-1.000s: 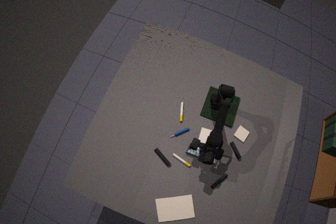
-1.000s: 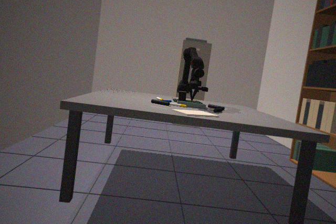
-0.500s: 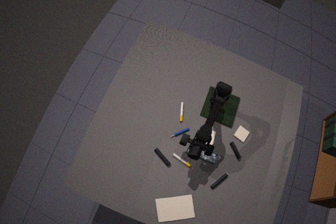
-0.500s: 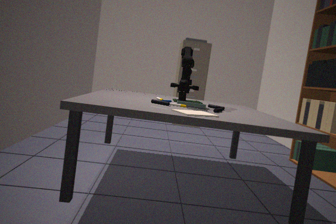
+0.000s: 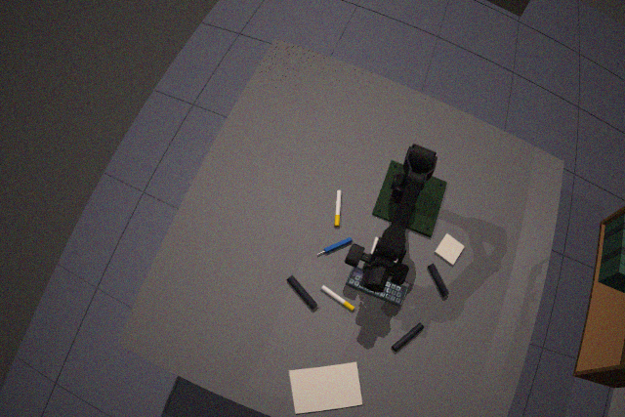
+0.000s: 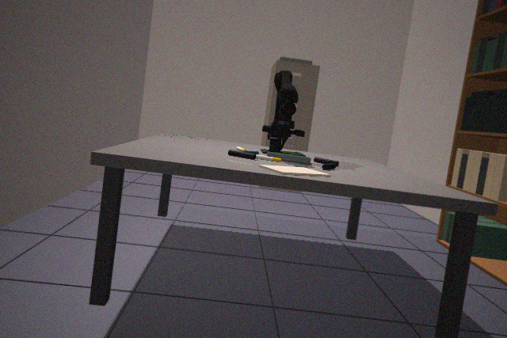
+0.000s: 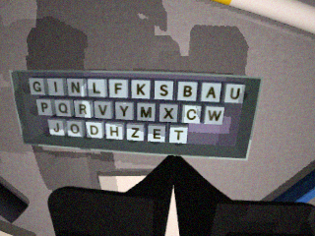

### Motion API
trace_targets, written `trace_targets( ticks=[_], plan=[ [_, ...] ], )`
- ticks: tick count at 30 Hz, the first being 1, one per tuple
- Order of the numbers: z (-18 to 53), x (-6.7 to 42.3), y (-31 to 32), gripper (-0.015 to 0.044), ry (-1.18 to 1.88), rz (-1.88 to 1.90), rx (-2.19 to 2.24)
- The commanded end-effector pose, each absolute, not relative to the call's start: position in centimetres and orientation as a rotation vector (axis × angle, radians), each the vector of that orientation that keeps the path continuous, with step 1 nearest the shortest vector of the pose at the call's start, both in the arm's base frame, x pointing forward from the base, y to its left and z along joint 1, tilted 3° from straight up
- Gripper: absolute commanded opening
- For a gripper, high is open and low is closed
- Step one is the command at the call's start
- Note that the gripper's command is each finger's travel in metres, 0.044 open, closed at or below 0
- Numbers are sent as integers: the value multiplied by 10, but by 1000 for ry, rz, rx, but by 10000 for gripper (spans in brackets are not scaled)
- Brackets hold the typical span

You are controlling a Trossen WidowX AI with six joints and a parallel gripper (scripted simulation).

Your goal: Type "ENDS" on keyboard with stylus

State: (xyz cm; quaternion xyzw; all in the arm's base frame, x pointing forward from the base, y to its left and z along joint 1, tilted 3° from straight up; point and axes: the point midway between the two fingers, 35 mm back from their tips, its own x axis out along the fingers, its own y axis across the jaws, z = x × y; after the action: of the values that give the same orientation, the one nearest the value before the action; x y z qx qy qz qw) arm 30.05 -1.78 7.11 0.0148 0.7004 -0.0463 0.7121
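The small keyboard point(image 5: 398, 294) point(image 6: 295, 157) point(image 7: 246, 144) lies on the grey desk point(image 5: 242, 190) and has scrambled white letter keys. In the wrist view its bottom row reads J O D H Z E T. My gripper point(image 5: 376, 278) point(image 6: 275, 146) point(image 7: 173, 161) points down at the near edge of the keyboard, just below the E and T keys. Its fingers are pressed together with nothing visible between them. A blue pen-like stylus point(image 5: 335, 245) point(image 7: 301, 195) with a pale tip lies on the desk to the right of the arm, apart from the fingers.
A white and yellow marker point(image 5: 338, 298) point(image 7: 276, 10) lies just right of the keyboard, another one point(image 5: 337, 207) lies farther back. Three black cylinders point(image 5: 302, 292) point(image 5: 437, 280) point(image 5: 407, 336) lie around the keyboard. There are also a white note point(image 5: 449, 248), a paper sheet point(image 5: 325, 387) and the green base mat point(image 5: 434, 200).
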Motion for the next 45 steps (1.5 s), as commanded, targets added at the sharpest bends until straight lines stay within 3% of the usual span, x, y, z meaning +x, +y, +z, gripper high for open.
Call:
trace_targets(
  ticks=[1, 9, 19, 24, 33, 37, 41, 45],
  plan=[
    [70, 299, -17, 0, 1554, -103, 36],
    [68, 306, 56, 0, 1554, -98, 41],
    [70, 306, 56, 0, 1554, -98, 41],
    [125, 305, 58, 0, 1554, -97, 42],
    [127, 308, 58, 0, 1531, -91, 44],
    [126, 308, 58, 105, 1535, -92, 44],
    [126, 308, 58, 0, 1535, -91, 44],
    [126, 308, 58, 0, 1535, -91, 44]
  ],
)
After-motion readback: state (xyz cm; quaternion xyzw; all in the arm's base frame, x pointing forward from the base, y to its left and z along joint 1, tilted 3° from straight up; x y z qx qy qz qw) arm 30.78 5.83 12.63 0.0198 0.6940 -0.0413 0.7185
